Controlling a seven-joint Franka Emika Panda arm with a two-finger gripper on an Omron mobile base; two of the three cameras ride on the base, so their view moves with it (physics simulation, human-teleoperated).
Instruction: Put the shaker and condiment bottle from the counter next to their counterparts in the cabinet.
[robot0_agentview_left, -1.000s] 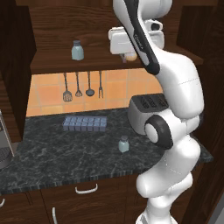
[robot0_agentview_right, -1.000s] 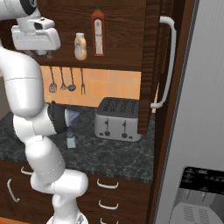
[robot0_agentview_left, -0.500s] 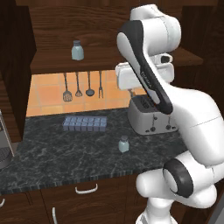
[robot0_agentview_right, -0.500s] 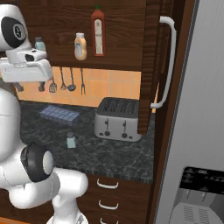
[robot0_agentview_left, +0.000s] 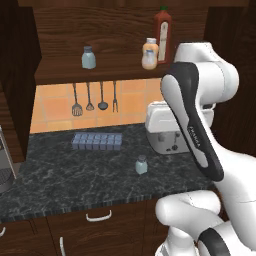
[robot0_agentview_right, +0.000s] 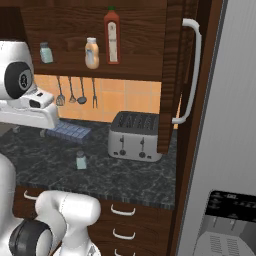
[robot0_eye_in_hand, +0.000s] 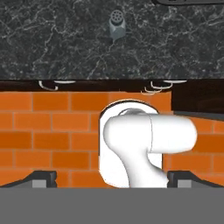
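Half done, I'd say: the condiment bottle (robot0_agentview_left: 148, 54) stands on the cabinet (robot0_agentview_left: 115, 30) shelf beside the red sauce bottle (robot0_agentview_left: 162, 28), the shaker (robot0_agentview_left: 142, 165) waits on the worktop (robot0_agentview_left: 60, 170), and the end effector (robot0_eye_in_hand: 112, 179) hangs spread and empty.

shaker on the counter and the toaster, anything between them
Nothing: bare counter separates the shaker from the toaster, in both base views.

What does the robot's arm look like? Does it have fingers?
The arm is glossy white and rounded, built of fat tube segments. A dark grey stripe with small pale lettering runs along one link, and the joints are dark rings and caps, like the round one by the hand. No cables show. It has two small dark fingers, seen from the hand camera, far apart.
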